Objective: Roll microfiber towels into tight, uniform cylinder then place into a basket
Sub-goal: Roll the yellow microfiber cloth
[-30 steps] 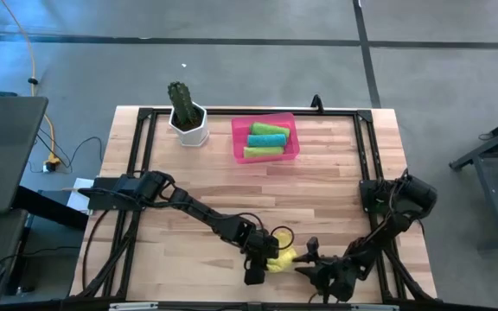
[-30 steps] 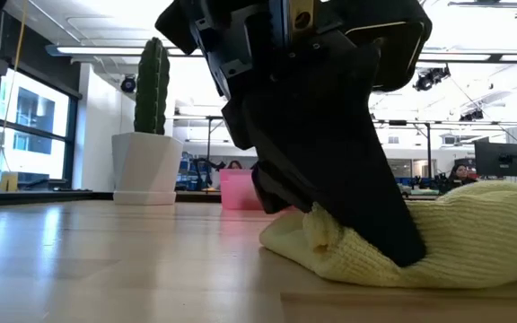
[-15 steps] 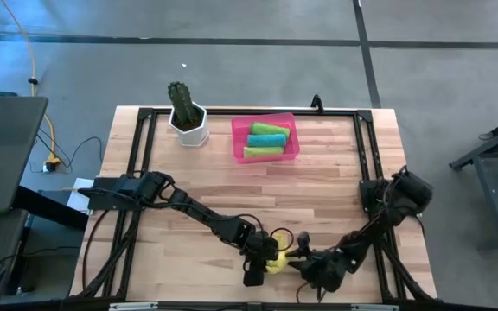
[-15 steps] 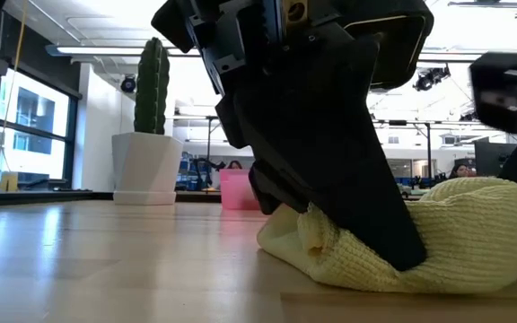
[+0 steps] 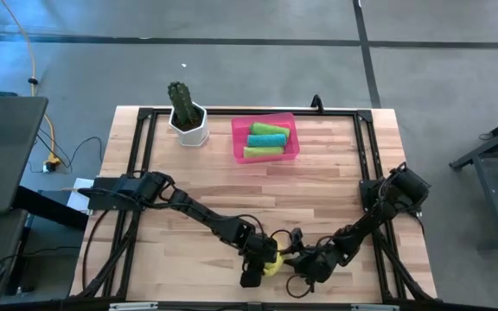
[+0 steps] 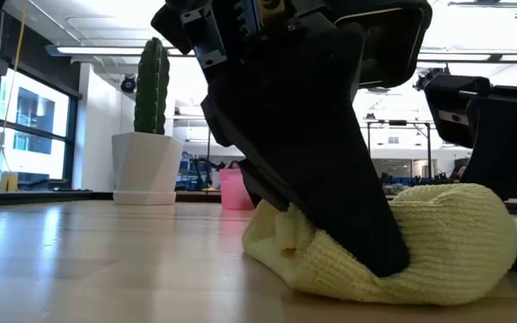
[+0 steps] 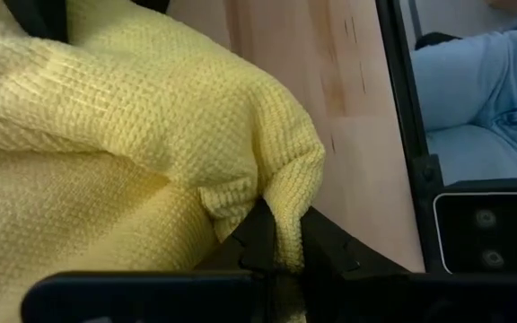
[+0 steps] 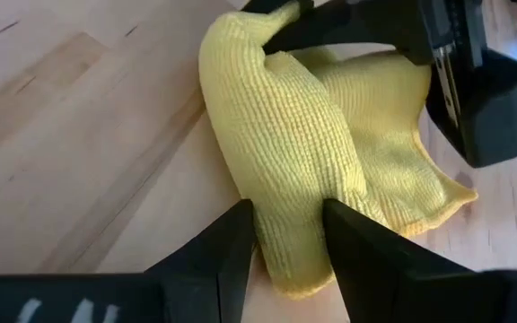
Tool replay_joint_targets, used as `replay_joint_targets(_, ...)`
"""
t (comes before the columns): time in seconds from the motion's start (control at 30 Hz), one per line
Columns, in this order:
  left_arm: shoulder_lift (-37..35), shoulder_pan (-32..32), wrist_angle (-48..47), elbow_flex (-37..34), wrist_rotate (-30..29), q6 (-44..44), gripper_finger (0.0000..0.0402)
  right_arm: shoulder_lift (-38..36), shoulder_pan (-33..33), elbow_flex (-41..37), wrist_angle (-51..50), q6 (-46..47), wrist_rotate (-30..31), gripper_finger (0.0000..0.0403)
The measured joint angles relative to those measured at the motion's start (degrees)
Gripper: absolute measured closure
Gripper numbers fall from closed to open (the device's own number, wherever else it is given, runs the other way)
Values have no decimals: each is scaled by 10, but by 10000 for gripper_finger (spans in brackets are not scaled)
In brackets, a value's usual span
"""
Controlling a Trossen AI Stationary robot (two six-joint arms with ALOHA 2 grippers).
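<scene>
You have the yellow towel (image 5: 272,262) at the near edge of the tabletop (image 5: 318,186), bunched into a loose, lumpy roll between both arms. Your left pincer (image 7: 276,256) is pinched nearly closed on a fold at the towel's edge; in the left wrist view the cloth runs down between its dark fingers. Your right pincer (image 8: 287,235) straddles the other end of the roll, partly open, with a ridge of cloth between its fingers (image 8: 227,247), though whether it truly grips the cloth I can't tell.

Expect this cloth to be light, soft and floppy. Its waffle-like knit looks grippy rather than slick, so it should catch on the fingers, but a pinch on a single layer will likely peel the roll open. Judged from its sagging shape, you'd do better to clamp across the whole thickness near the middle of the roll.

The pink basket (image 5: 238,138), a shallow, rigid plastic tray at the far edge beside the potted cactus (image 5: 186,112), already holds three rolled towels (image 5: 266,141), two lime green and one teal, lying side by side.
</scene>
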Motion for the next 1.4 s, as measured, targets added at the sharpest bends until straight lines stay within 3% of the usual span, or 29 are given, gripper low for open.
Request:
replay_joint_targets(0.1,0,0,-5,0,1,0,381,0,-3,0,-10,24,-6,288)
replay_joint_targets(0.3,-5,0,-12,0,-4,-1,381,0,-5,0,-24,86,-28,390)
replay_joint_targets(0.43,-23,-1,-48,-2,-45,8,381,0,-11,0,-31,204,-45,385)
replay_joint_targets(0.67,-62,-3,-162,-1,-131,-21,380,-17,-49,-1,-30,366,-162,397)
replay_joint_targets(0.87,-87,-22,-196,-1,-201,-52,380,-45,-96,-3,-24,429,-271,400)
replay_joint_targets(1.4,-93,-75,-215,0,-328,-52,348,-57,-195,-3,-10,609,-475,400)
